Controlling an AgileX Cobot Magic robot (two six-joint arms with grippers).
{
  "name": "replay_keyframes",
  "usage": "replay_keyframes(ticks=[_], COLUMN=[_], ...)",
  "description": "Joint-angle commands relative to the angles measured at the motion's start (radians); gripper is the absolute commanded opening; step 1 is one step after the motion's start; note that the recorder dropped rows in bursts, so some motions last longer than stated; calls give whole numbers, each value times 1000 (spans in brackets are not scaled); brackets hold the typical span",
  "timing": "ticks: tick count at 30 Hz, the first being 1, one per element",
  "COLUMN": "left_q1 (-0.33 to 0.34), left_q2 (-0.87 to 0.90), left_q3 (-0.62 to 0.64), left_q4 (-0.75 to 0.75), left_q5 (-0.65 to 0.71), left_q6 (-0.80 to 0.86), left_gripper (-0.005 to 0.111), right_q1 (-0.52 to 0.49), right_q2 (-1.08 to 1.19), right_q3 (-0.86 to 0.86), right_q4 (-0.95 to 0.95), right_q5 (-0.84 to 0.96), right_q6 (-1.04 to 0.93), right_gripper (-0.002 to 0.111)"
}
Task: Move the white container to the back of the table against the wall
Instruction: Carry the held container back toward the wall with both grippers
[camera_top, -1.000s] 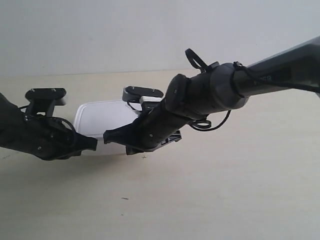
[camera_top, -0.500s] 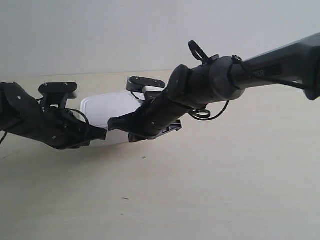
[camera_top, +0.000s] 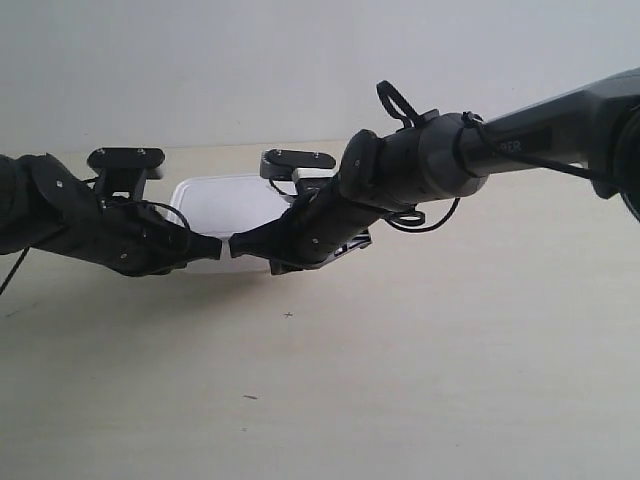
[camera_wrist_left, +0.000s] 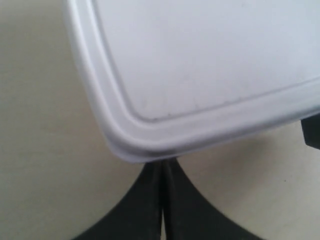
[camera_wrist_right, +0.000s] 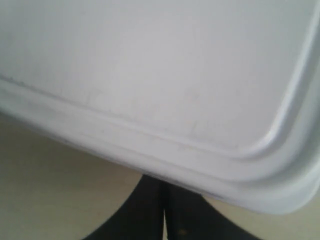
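The white container (camera_top: 225, 205) lies flat on the table (camera_top: 420, 380), a short way in front of the wall (camera_top: 250, 70). My left gripper (camera_top: 212, 248), on the arm at the exterior view's left, is shut, its tips against the container's near edge. In the left wrist view the shut gripper (camera_wrist_left: 162, 165) meets a rounded corner of the container (camera_wrist_left: 200, 75). My right gripper (camera_top: 240, 247) is shut too and touches the same near edge beside the left one. The right wrist view has its tips (camera_wrist_right: 164, 184) under the lid's rim (camera_wrist_right: 150, 100).
The right arm's thick dark body (camera_top: 420, 180) reaches in from the exterior view's right and hides the container's right end. A narrow strip of table (camera_top: 210, 160) separates the container from the wall. A few small dark specks (camera_top: 288, 314) mark the table in front.
The container has slid back toward the wall and a little to the exterior view's right. Both shut grippers moved with it, and their tips have come closer together.
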Motion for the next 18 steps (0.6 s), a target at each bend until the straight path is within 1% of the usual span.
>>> replay_keyframes(ticks=[1,8,10,18], left_q1=[-5,-5,-5,-5], left_q2=[42,84,99,156], left_q3=[-54,-126,-145,-200], left_q4=[3,17,23,28], left_q5=[-2,-21,-21,-30], left_q6=[5,7,7,9], left_gripper=[0,0,0,0], right_q1=[-16,-41,-49,-53], right_q2=[14,24,38,107], right_q3=[-45,-92,-124,-211], right_q4=[-53,-86,-119,-136], right_q5=[-6,-20,-10,28], right_q6=[-1,-1,-1,2], right_gripper=[0,0,0,0])
